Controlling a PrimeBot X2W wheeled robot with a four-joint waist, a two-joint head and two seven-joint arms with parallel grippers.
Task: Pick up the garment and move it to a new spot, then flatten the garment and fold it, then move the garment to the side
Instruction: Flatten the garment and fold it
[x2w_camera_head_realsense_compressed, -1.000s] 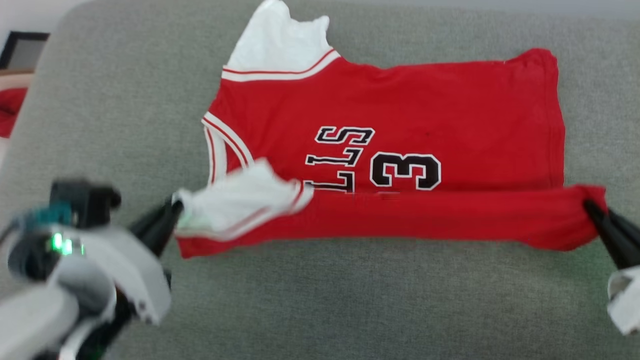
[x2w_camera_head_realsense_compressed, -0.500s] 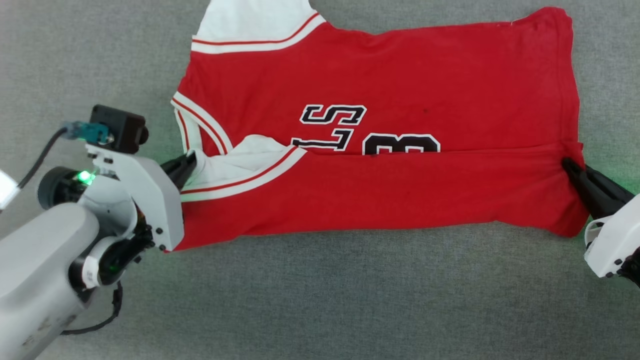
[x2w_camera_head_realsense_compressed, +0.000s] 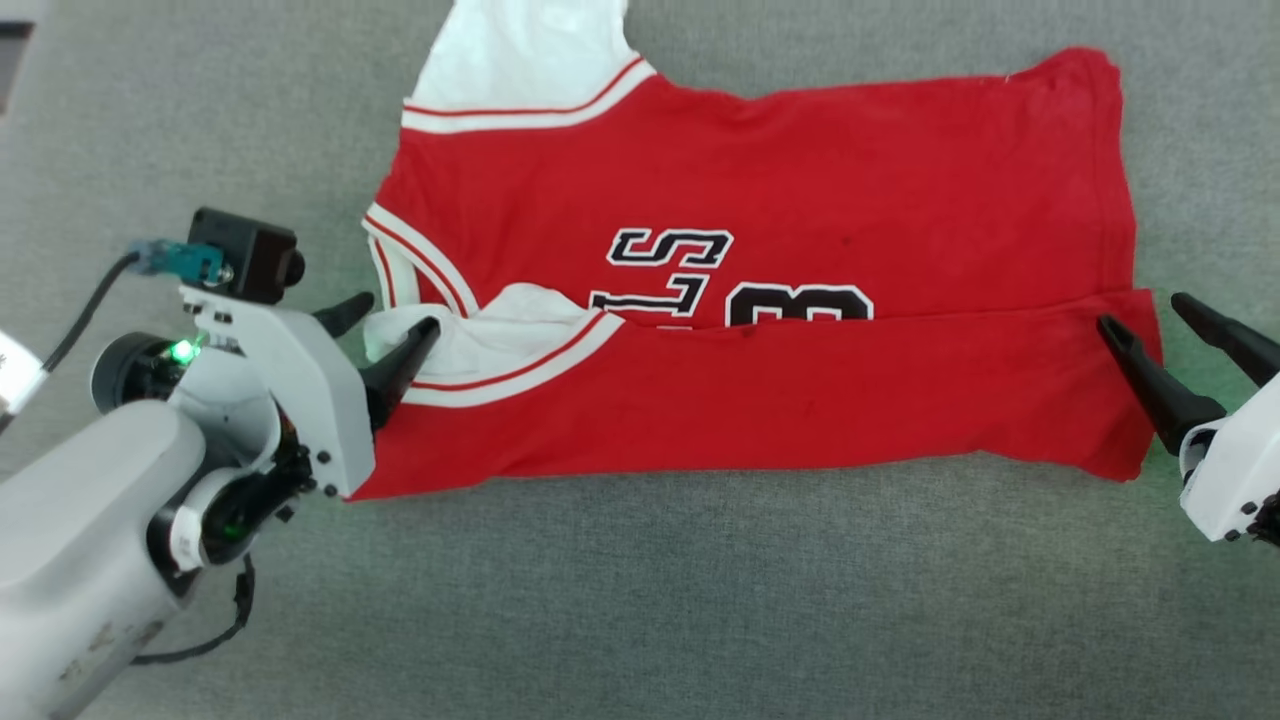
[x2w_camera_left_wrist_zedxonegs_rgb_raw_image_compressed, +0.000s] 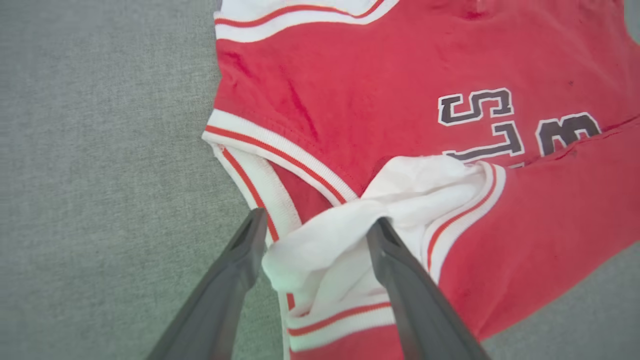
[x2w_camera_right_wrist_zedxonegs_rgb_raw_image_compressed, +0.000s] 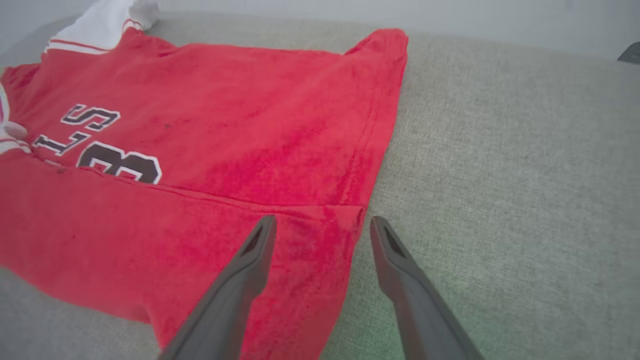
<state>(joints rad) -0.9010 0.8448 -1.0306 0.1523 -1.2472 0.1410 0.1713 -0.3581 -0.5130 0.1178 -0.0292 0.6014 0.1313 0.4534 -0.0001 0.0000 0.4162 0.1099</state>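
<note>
On the grey fabric surface the garment lies spread, chest up, its near edge folded over the lower part of the lettering.

Findings, jaws: the left gripper stands with its jaws apart, and the bunched white sleeve sits between them. The right gripper likewise has its jaws apart and grips nothing. One finger lies over the red cloth at the fold's hem corner, the other over bare surface beside it. From the wrist view I cannot tell whether that finger touches the cloth or only hangs above it.

Risks, in my judgement:
- The sleeve is crumpled, not flat. If I back the left arm out carelessly, a finger could catch it and pull the fold open.
- If the sleeve is left bunched, the next fold will carry a lump at that shoulder.
- If the right finger drags on withdrawal, it could skew the hem corner and leave the folded edge out of line.

I would lift both arms clear before drawing them back.
</note>
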